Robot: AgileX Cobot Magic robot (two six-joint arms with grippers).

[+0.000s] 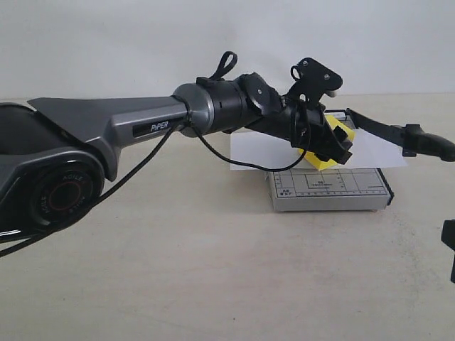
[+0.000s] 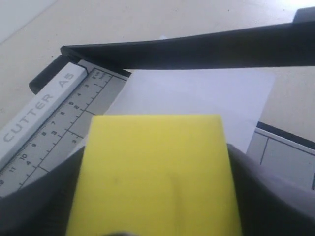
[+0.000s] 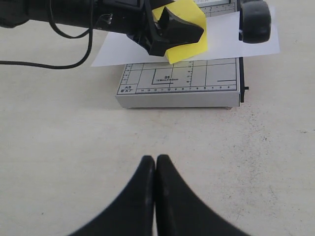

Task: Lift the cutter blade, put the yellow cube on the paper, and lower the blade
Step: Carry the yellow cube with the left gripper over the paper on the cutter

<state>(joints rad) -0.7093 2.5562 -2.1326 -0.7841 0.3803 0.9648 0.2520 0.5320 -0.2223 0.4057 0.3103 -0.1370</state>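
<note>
The left gripper (image 1: 325, 142) is seen clamped on the cube (image 2: 155, 167), whose matte yellow faces are pressed between dark, smooth fingers (image 2: 275, 196). The cube is held low over the paper (image 2: 197, 93); whether the two touch cannot be told.

The paper, a plain white flat strip, is laid crosswise on the board (image 1: 327, 190), and its long axis runs left to right in the exterior view, overhanging both sides. The board is a grey rectangular slab printed with a fine grid and ruler marks.

The blade (image 1: 380, 129), a thin black bar, is raised off the board. It is hinged at the far right corner, and its thick rounded handle (image 3: 255, 19) is pointed out to the right.

The right gripper (image 3: 156, 196) is closed on nothing, its tapered black tips touching, above the pale speckled table (image 3: 74, 147) in front of the board.
</note>
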